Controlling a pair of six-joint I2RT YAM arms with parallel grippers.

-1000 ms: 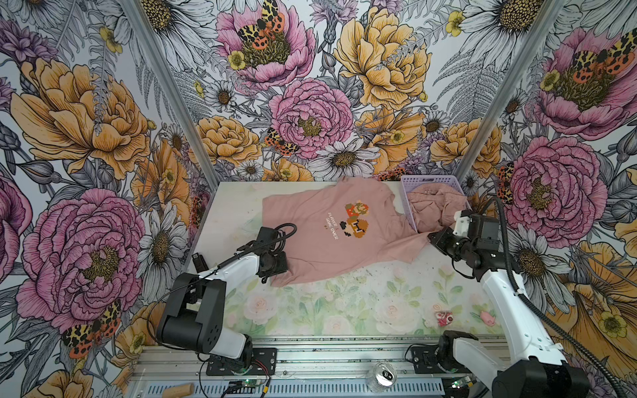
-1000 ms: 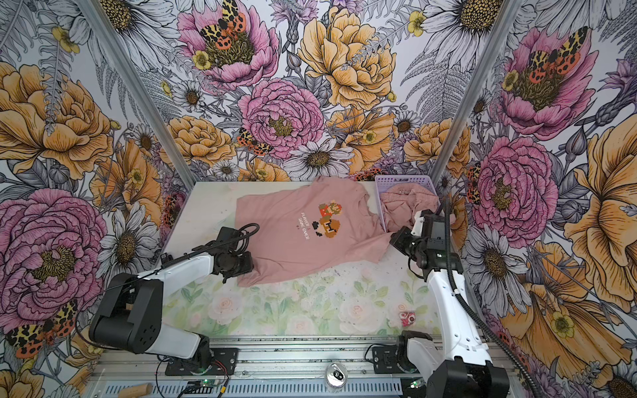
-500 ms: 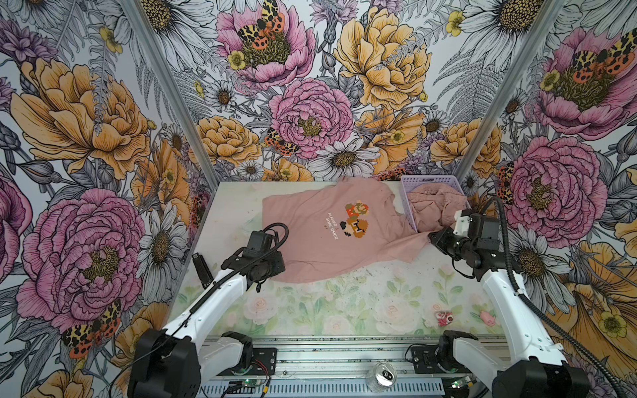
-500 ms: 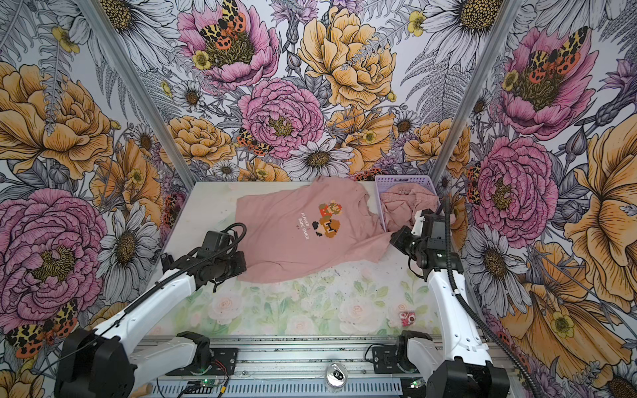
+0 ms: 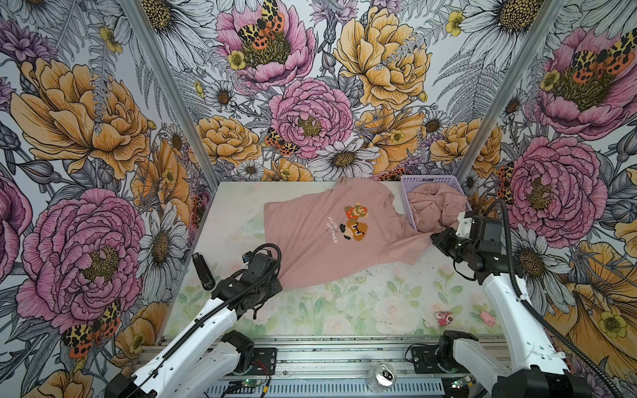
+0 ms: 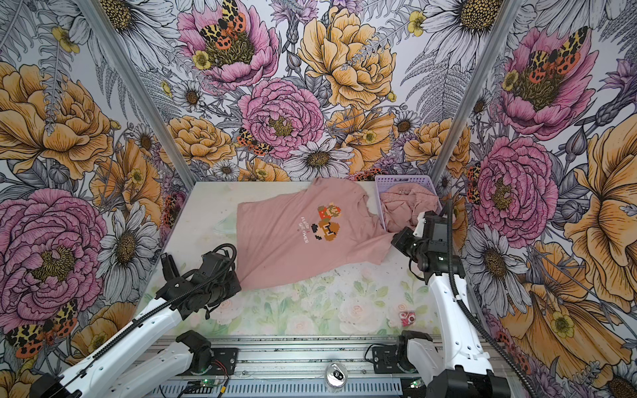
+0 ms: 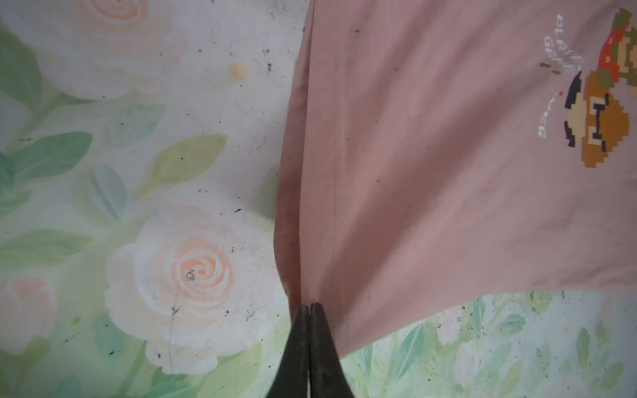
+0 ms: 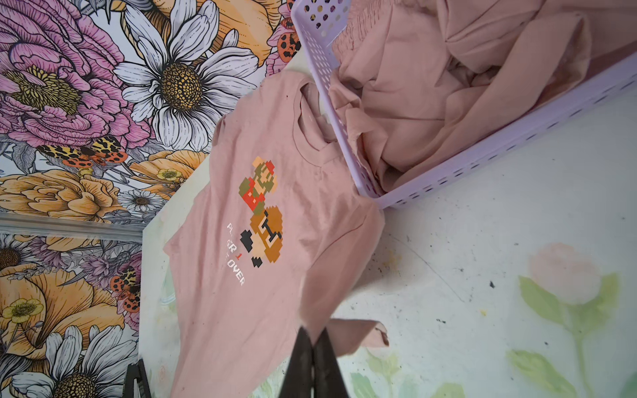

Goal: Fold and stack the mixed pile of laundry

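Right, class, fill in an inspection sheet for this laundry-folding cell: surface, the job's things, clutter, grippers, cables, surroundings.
Surface: floral-print table, speckled with dark marks.
Job's things: pink T-shirt spread print-up on the table; crumpled pink garments in the lavender basket at the back right.
Clutter: black stick-like object at the left edge; small red-and-white item and small pink item front right; can on the front rail.
Grippers: left gripper shut on the T-shirt's hem corner; right gripper shut on its edge near the basket.
Cables: black cable loop at the left wrist; black hose along the right arm.
Surroundings: flower-patterned walls on three sides.
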